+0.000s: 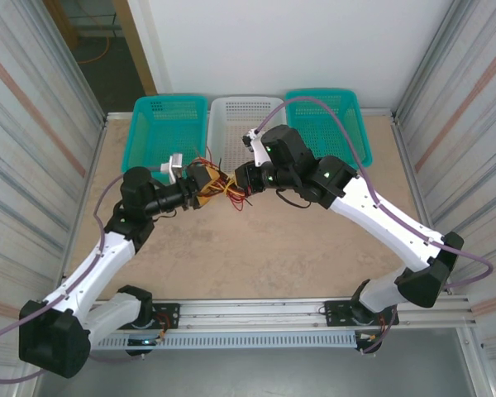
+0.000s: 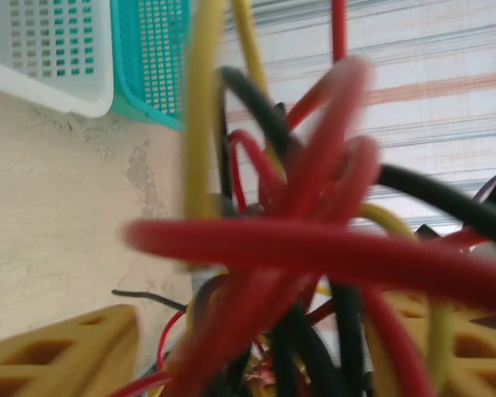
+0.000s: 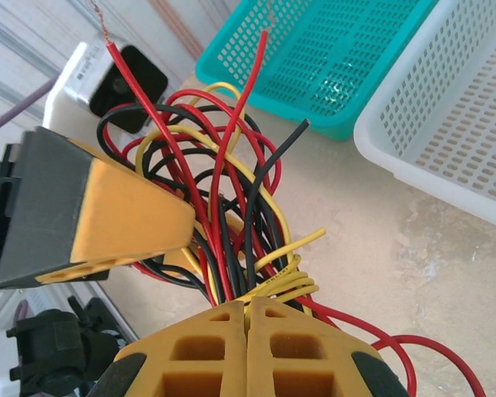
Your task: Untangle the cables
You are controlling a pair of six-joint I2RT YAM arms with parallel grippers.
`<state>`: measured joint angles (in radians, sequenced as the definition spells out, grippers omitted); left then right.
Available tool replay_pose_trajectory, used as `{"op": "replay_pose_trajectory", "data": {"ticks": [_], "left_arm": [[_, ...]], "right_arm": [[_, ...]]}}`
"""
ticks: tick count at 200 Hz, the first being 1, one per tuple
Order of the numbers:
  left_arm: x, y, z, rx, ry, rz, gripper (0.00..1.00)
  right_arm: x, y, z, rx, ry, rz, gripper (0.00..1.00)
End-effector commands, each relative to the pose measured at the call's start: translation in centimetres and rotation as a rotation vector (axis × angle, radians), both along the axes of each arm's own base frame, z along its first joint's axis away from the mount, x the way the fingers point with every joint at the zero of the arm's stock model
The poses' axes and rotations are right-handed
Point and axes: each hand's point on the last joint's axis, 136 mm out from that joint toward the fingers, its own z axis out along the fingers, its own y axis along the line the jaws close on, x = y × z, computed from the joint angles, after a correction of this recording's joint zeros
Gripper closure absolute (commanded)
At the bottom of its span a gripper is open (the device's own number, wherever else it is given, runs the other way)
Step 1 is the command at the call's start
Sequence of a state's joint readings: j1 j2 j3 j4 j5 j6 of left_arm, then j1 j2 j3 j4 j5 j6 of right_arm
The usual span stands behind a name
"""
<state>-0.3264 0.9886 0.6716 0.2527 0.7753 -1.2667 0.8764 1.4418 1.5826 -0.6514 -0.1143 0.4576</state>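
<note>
Currently the tangle of thin red, black and pale yellow cables point(image 1: 224, 188) is held above the beige tabletop point(image 1: 273, 256), between both grippers and near the white mesh basket point(image 1: 246, 116). The right gripper point(image 3: 248, 308) is clamped fully closed on the bundle's base, with strand ends fanned away from it. The left gripper point(image 2: 260, 331) is spread wide with strands lying between its fingers, none seen pinched. The bundle axis runs gripper to gripper, so a leftward pull is judged next.
</note>
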Motion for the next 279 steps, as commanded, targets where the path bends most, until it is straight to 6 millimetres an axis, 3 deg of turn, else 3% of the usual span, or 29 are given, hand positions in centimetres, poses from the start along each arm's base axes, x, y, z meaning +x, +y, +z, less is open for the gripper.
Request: {"op": "replay_pose_trajectory", "data": {"ticks": [1,17,38,51,62,83,93,118,125,139,146,182,191,204,212,231,262,279], "left_arm": [[-1.2,-0.4,1.8,-0.027,-0.079,-0.062,0.45],[-1.0,-0.6,1.8,-0.021,-0.083,-0.063,0.46],[-0.4,-0.7,1.8,-0.025,-0.091,-0.053,0.34],[0.1,-0.7,1.9,-0.021,-0.102,-0.044,0.35],[0.5,-0.9,2.2,-0.019,-0.114,-0.043,0.48],[1.2,-1.0,2.5,-0.015,-0.124,-0.034,0.85],[1.3,-1.1,2.6,-0.01,-0.121,-0.037,0.97],[1.3,-1.1,2.4,-0.007,-0.11,-0.042,1.0],[1.2,-1.0,2.4,-0.005,-0.108,-0.04,1.0],[1.1,-0.8,2.4,0.007,-0.108,-0.026,1.0],[1.1,-0.5,2.5,0.011,-0.112,-0.013,1.0],[1.1,0.3,3.1,0.027,-0.121,0.02,1.0],[1.0,0.3,3.3,0.027,-0.126,0.016,1.0],[1.1,0.2,3.3,0.028,-0.125,0.009,1.0],[1.1,0.1,3.3,0.031,-0.126,0.003,1.0],[0.9,0.0,3.4,0.03,-0.131,-0.006,1.0],[0.7,-0.1,3.5,0.041,-0.144,-0.02,1.0],[0.5,-0.2,3.9,0.042,-0.17,-0.035,1.0]], "right_arm": [[-0.2,0.7,3.2,0.094,-0.04,0.025,1.0],[-0.5,1.0,3.2,0.101,-0.036,0.043,1.0],[-1.0,1.3,3.1,0.099,-0.029,0.072,1.0],[-1.4,1.5,2.9,0.094,-0.023,0.089,1.0],[-1.8,1.7,3.0,0.093,-0.023,0.103,1.0],[-1.9,1.5,2.9,0.082,-0.029,0.093,1.0],[-1.8,1.3,2.9,0.082,-0.032,0.083,1.0],[-1.3,0.7,3.0,0.083,-0.039,0.05,1.0],[-1.2,0.4,3.0,0.082,-0.036,0.041,0.92],[-0.7,-0.2,2.9,0.077,-0.038,0.015,0.62],[-0.7,-0.6,2.8,0.073,-0.037,0.007,0.55],[-1.1,-0.8,2.1,0.057,-0.017,0.018,0.49],[-1.2,-0.5,1.8,0.048,-0.011,0.024,0.4],[-1.3,-0.2,1.5,0.031,-0.01,0.025,0.39],[-1.3,0.0,1.4,0.026,-0.014,0.024,0.41],[-0.8,0.1,1.8,0.029,-0.026,0.008,0.59],[-0.3,-0.4,2.5,0.015,-0.051,-0.014,1.0],[0.3,-1.1,2.5,-0.002,-0.056,-0.039,1.0]]}}
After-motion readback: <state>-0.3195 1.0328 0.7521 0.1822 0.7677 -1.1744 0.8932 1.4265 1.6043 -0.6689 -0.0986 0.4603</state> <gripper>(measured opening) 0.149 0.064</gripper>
